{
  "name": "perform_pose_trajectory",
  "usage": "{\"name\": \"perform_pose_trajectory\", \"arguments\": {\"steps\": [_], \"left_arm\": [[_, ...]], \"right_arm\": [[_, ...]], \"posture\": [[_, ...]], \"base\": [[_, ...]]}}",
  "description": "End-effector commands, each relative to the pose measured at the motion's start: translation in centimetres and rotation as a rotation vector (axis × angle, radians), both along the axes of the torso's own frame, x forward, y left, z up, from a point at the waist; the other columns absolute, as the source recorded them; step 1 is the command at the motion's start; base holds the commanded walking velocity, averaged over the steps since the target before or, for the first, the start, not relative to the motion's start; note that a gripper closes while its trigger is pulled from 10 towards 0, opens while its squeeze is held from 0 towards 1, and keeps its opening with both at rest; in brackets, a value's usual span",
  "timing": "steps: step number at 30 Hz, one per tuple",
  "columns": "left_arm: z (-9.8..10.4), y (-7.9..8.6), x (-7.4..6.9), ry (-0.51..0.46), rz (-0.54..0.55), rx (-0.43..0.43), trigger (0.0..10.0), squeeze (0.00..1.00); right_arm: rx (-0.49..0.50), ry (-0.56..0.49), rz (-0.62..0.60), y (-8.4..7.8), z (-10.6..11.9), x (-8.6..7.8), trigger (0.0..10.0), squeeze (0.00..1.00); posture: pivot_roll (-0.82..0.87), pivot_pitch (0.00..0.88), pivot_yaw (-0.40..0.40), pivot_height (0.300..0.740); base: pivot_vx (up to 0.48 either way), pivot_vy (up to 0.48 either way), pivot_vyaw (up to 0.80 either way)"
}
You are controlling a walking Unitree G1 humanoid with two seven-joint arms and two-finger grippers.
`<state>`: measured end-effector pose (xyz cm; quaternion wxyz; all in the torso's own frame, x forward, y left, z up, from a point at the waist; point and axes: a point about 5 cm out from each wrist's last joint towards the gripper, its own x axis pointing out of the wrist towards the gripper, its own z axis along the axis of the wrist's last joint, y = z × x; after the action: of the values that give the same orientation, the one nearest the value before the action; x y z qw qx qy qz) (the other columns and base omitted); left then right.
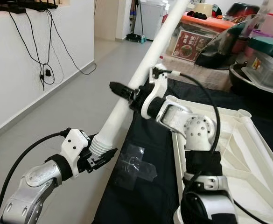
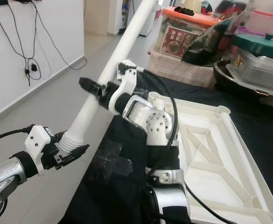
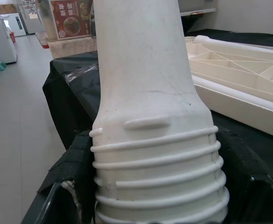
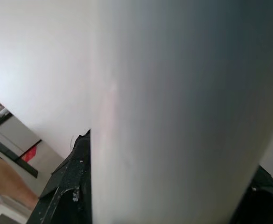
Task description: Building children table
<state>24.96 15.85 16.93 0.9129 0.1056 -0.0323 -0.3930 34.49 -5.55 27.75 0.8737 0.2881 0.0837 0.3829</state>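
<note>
You have the black-draped table [image 1: 141, 196] in front of you, and on it the white moulded plastic tabletop [image 2: 248, 154] lies upside down, ribs up, with round sockets at its corners. The nearest socket [image 2: 154, 98] sits at the corner just beside your right arm.

The long white plastic table leg [image 1: 148, 60] is in the air off the table's left edge. Its long axis runs on a slant, from the ribbed threaded end low and near you up and away toward the clutter at the back. That threaded end points away from the tabletop, down toward the floor, so I judge the leg must be swung round before that end can meet a socket.

Only the left arm holds it. The right gripper [image 1: 127, 93] has its jaws open around the smooth shaft about midway along. The left gripper [image 1: 99, 156] has its jaws grasping the ribbed collar [image 3: 155, 172] at the low end, black pads pressed on either side. The right gripper is nearer the socket; the left one carries the end that has to travel.
</note>
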Motion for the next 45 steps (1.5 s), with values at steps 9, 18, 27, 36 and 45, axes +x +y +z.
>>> {"name": "perform_pose_trajectory", "arguments": {"steps": [9, 18, 27, 36, 45], "left_arm": [[-0.1, -1.5, -0.7, -0.022, -0.1, 0.008, 10.0, 0.0], [0.0, -1.3, -0.5, -0.027, -0.098, 0.023, 10.0, 0.0], [0.1, -1.3, -0.5, -0.035, -0.1, 0.025, 10.0, 0.0], [0.1, -1.4, -0.4, -0.038, -0.106, 0.026, 10.0, 0.0], [0.0, -1.6, -0.5, -0.037, -0.111, 0.028, 10.0, 0.0]], "right_arm": [[0.016, 0.035, 0.045, 0.8, -0.4, -0.2, 0.0, 0.0], [0.01, 0.075, 0.137, 1.6, -1.5, -1.4, 0.0, 0.0], [-0.044, 0.068, 0.127, 1.9, -2.0, -1.4, 10.0, 0.7], [-0.08, 0.076, 0.118, 2.2, -2.7, -1.8, 10.0, 0.82], [-0.052, 0.053, 0.08, 2.1, -2.4, -1.6, 0.0, 0.0]], "posture": [[0.14, 0.0, -0.163, 0.74], [0.13, 0.0, -0.161, 0.74], [0.14, 0.0, -0.162, 0.74], [0.14, 0.0, -0.158, 0.74], [0.14, 0.0, -0.159, 0.74]], "base": [[0.0, 0.0, 0.0], [0.0, 0.0, 0.0], [0.0, 0.0, 0.0], [0.0, 0.0, 0.0], [0.0, 0.0, 0.0]]}}
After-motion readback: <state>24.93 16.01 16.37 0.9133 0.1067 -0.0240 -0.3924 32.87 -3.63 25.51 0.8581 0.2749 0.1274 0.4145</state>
